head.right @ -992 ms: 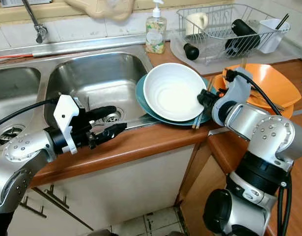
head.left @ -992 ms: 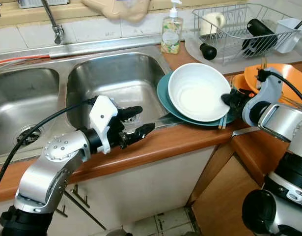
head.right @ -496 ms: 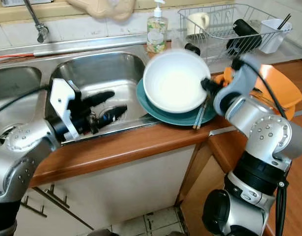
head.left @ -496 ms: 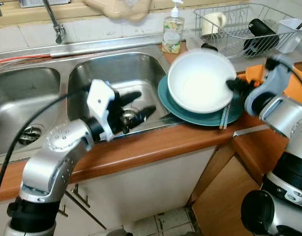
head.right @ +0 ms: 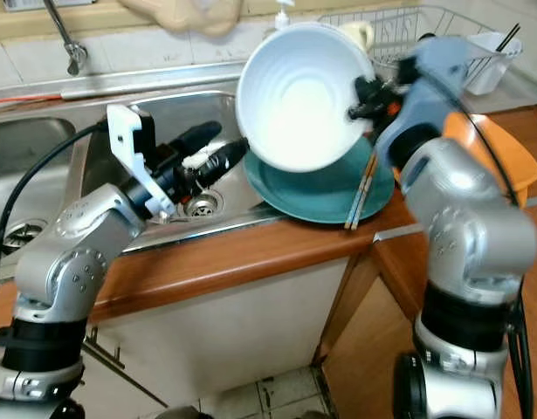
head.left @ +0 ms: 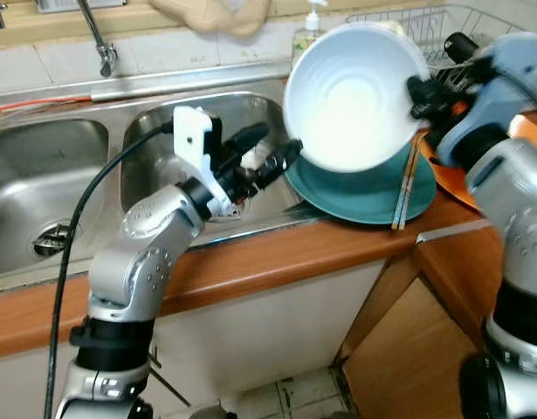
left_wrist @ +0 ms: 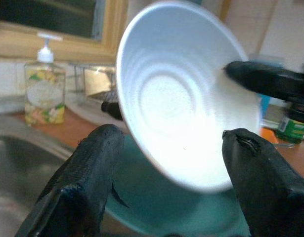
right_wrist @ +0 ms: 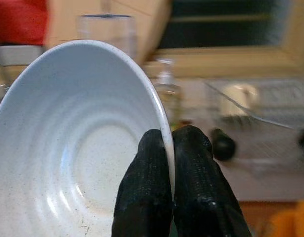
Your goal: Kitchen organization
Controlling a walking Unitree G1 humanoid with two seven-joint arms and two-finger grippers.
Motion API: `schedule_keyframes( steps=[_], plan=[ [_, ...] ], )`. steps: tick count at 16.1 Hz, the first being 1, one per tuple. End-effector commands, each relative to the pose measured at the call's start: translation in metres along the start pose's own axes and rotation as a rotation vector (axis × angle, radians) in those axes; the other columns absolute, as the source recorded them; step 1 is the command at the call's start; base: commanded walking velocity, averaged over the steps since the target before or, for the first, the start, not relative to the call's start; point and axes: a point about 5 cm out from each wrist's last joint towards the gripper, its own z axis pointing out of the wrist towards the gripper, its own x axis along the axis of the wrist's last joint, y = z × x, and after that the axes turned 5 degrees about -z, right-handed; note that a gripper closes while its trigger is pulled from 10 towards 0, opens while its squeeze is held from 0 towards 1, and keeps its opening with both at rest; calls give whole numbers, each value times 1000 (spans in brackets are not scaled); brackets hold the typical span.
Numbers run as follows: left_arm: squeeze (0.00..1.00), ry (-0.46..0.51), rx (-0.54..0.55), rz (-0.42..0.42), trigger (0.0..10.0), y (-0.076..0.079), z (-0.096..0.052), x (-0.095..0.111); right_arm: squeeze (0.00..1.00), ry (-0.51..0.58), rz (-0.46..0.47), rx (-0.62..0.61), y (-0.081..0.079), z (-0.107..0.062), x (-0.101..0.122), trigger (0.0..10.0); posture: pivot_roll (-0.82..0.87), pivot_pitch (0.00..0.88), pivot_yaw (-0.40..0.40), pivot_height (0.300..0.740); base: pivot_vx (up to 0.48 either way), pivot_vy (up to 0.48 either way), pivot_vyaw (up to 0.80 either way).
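White bowl (head.left: 355, 94) is up in the air, tilted on edge with its inside facing the robot, above the teal plate (head.left: 364, 188) that sits on the wooden counter (head.left: 277, 253) by the sink (head.left: 163, 148). Right gripper (head.left: 418, 92) pinches the bowl's rim on the right side, fingers (right_wrist: 191, 197) closed tight on either side of the rim in the right wrist view. Left gripper (head.left: 266, 153) hangs over the right basin of the sink, just left of the bowl, fingers (left_wrist: 92, 173) spread wide and holding nothing; in the left wrist view the bowl sits between and beyond the two fingers, not touching them. Chopsticks (head.left: 404, 192) lie across the right edge of the teal plate and onto the counter. Orange bowl (head.right: 491, 157) is on the counter to the right, partly behind the right arm. Soap bottle (left_wrist: 43, 94) stands at the back by the wall, and a wire dish rack (head.right: 443, 26) holds a mug and a white cup. Faucet (head.left: 98, 39) is above the sink.
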Motion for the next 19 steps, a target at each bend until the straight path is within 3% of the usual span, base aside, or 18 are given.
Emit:
schedule_keyframes(
  steps=[1, 3, 4, 5, 8, 14, 19],
  plan=[
    [0, -3, 4, -8, 10000, -3, 1, 1, 0, 93, -40, 68, -11, -3, 15, 0, -107, 0, 64, 740, 0, 0, 0],
    [0, -15, 80, 9, 10000, -14, 3, -2, 0, 132, -9, 133, -20, -5, 16, 0, -109, 0, 73, 740, 0, 0, 0],
    [0, -2, 119, 10, 5882, -20, 4, -1, 0, 147, 4, 131, -20, -5, 16, 0, -109, 0, 73, 740, 0, 0, 0],
    [0, 7, 145, 17, 0, -24, 3, 0, 0, 160, 18, 132, -20, -6, 17, 0, -109, 0, 75, 740, 0, 0, 0],
    [0, 25, 180, 18, 0, -32, 3, 2, 0, 168, 25, 136, -20, -7, 15, 0, -111, 0, 73, 740, 0, 0, 0],
    [0, 58, 185, -25, 0, -32, 4, 2, 0, 187, 55, 149, -22, -6, 17, 0, -109, 0, 70, 740, 0, 0, 0],
    [0, 57, 240, -4, 0, -40, 3, 2, 0, 191, 55, 155, -28, -8, 17, 0, -106, 0, 90, 740, 0, 0, 0]
  ],
)
